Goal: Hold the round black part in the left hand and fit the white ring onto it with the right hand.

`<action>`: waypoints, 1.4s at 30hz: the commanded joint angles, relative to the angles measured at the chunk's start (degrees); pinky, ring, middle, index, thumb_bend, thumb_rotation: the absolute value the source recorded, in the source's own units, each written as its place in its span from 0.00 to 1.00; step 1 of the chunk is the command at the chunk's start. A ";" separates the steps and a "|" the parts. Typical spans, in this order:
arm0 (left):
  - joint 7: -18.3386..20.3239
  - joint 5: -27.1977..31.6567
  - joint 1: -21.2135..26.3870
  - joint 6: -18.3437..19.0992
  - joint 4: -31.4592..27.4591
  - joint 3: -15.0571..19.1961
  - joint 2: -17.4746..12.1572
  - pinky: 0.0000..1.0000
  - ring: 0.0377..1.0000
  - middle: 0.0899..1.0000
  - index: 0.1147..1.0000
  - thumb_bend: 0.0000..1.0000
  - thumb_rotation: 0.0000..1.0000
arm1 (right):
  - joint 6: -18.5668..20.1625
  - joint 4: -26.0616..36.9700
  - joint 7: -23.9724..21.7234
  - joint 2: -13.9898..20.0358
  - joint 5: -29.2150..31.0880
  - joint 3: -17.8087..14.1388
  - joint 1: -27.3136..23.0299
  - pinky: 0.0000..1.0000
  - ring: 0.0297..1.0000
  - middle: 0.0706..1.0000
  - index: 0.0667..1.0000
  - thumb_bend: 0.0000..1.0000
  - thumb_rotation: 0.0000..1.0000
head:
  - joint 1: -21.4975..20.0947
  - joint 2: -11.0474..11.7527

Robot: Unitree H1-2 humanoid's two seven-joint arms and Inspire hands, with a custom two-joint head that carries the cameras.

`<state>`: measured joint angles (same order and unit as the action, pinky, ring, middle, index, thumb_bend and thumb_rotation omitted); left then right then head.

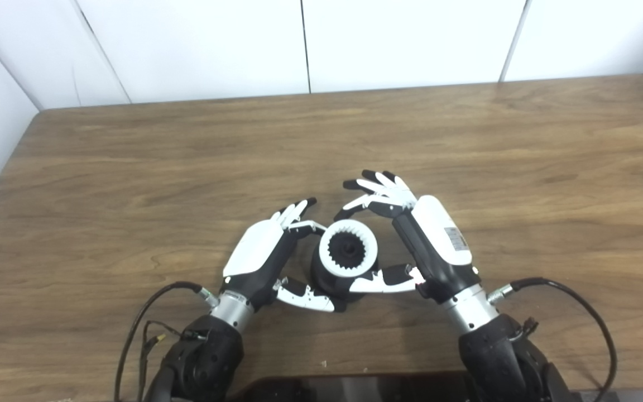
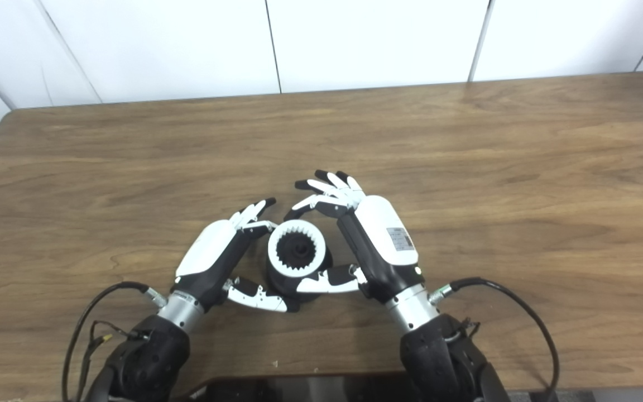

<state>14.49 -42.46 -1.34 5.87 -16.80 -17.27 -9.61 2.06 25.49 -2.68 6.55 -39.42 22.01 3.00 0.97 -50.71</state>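
- While the white ring already sits on top of the round black part, both lie between the two hands on the surface.
- Left hand cups the part's left side, fingers loosely curled around it.
- Right hand flanks the ring's right side, fingers spread, thumb touching its lower edge; pressing straight down probably seats it.

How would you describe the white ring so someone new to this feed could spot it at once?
Start at the near middle of the wooden table, where the left hand and right hand face each other. Between them sits the round black part, and the white ring lies on its top. It is the only toothed white circle, with a dark centre.
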 commanded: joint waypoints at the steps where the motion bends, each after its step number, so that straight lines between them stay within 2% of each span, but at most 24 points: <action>1: -0.79 -0.59 1.62 -0.27 -1.77 0.04 -0.21 1.00 1.00 1.00 0.59 1.00 0.30 | -1.66 1.54 0.66 -1.29 0.22 -0.39 0.69 0.98 0.93 0.83 0.44 0.52 0.14 | -0.01 -0.09; 12: -0.06 -0.59 1.48 0.54 -2.71 -0.07 0.05 1.00 1.00 1.00 0.58 1.00 0.29 | -1.97 -0.02 1.18 -1.15 0.08 -0.95 0.33 0.95 0.91 0.83 0.44 0.52 0.14 | 0.23 -0.81; 20: -0.11 -0.80 1.57 0.97 -3.05 -0.47 -0.06 1.00 1.00 1.00 0.58 1.00 0.30 | -0.83 -1.93 0.57 -1.80 0.30 -0.42 0.81 0.99 0.92 0.82 0.44 0.52 0.14 | 0.48 -1.02; 42: 0.11 -0.91 1.65 1.42 -3.28 -0.95 0.46 1.00 1.00 1.00 0.58 1.00 0.29 | 0.12 -5.45 1.44 -2.87 -0.79 1.06 -1.25 1.00 0.94 0.82 0.45 0.52 0.14 | 1.13 -1.48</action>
<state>16.04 -42.93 -1.26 7.98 -17.72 -18.43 -9.40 2.22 19.78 -1.21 6.15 -39.71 22.80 2.58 2.02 -52.12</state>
